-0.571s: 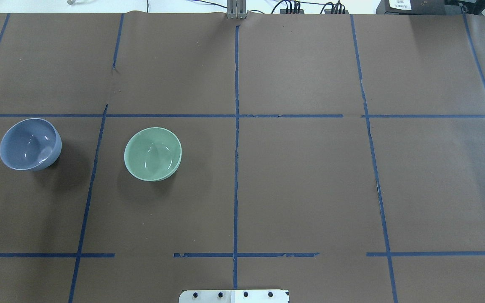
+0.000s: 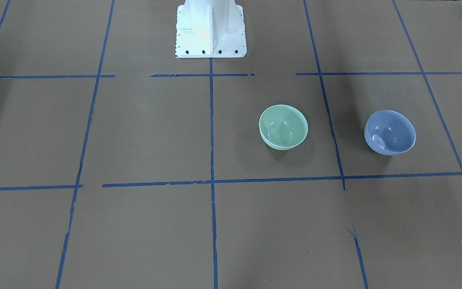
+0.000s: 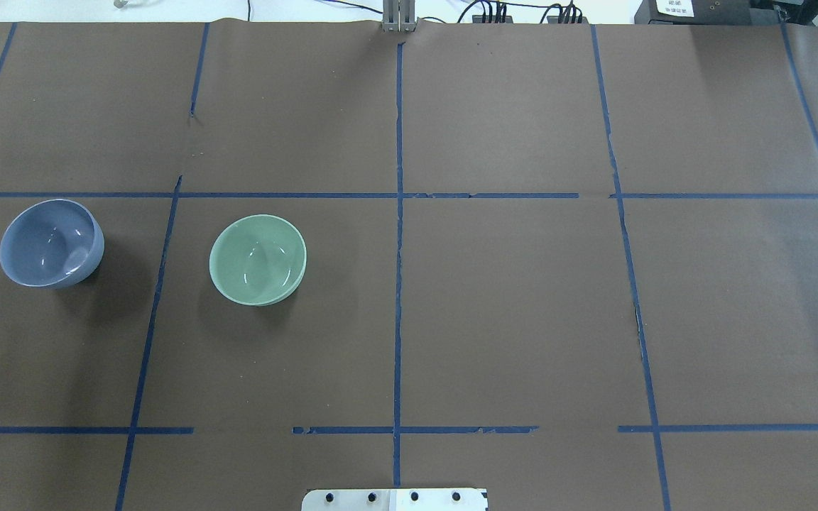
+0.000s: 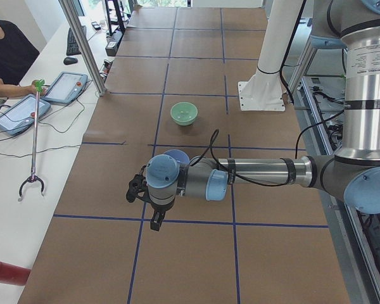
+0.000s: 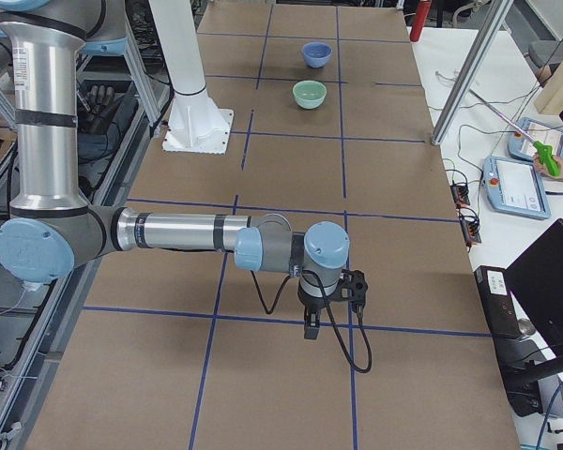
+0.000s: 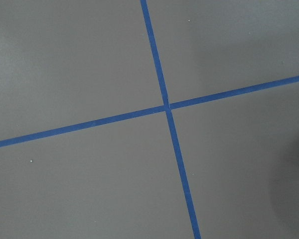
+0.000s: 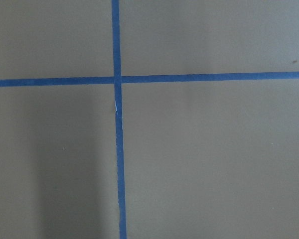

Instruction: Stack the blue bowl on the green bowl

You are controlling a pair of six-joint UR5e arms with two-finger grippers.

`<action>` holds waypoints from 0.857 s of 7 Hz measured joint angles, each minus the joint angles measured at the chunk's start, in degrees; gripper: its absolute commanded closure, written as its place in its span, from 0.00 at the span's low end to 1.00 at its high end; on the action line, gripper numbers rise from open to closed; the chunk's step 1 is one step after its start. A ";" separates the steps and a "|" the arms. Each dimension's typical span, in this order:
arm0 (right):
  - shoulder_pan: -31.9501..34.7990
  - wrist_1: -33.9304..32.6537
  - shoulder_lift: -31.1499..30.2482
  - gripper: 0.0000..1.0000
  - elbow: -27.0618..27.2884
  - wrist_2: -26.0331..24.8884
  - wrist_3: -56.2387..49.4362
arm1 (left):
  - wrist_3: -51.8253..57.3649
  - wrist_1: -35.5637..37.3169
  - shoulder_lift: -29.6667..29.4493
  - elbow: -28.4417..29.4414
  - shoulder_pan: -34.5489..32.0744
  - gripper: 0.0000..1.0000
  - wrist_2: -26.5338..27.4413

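Observation:
The blue bowl [image 3: 51, 243] stands upright on the brown table at the left of the overhead view; it also shows in the front view [image 2: 390, 132]. The green bowl [image 3: 258, 260] stands upright to its right, one grid cell away and apart from it, and shows in the front view [image 2: 283, 127]. My left gripper [image 4: 156, 221] shows only in the left side view, near the blue bowl [image 4: 176, 154], which my wrist partly hides. My right gripper [image 5: 310, 328] shows only in the right side view, far from both bowls. I cannot tell whether either gripper is open or shut.
Blue tape lines divide the brown table cover [image 3: 508, 305] into squares. The robot's white base [image 2: 210, 28] stands at the table's near edge. A side bench holds tablets [image 4: 66, 87] and a reach-grabber tool [image 4: 33, 152], with an operator [image 4: 6, 57] seated there.

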 measured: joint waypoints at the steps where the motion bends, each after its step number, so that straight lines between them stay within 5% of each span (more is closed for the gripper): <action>1: -0.01 0.00 0.00 0.00 0.00 0.00 0.00 | -0.98 -0.64 -0.18 -0.58 0.68 0.00 0.06; 4: -0.01 0.00 0.00 0.00 0.00 0.00 0.00 | -21.91 -3.22 -0.29 -7.71 15.41 0.00 3.61; 6: 0.03 0.00 0.00 0.00 0.00 0.00 0.00 | -39.00 -11.78 -0.23 -7.29 24.77 0.00 6.41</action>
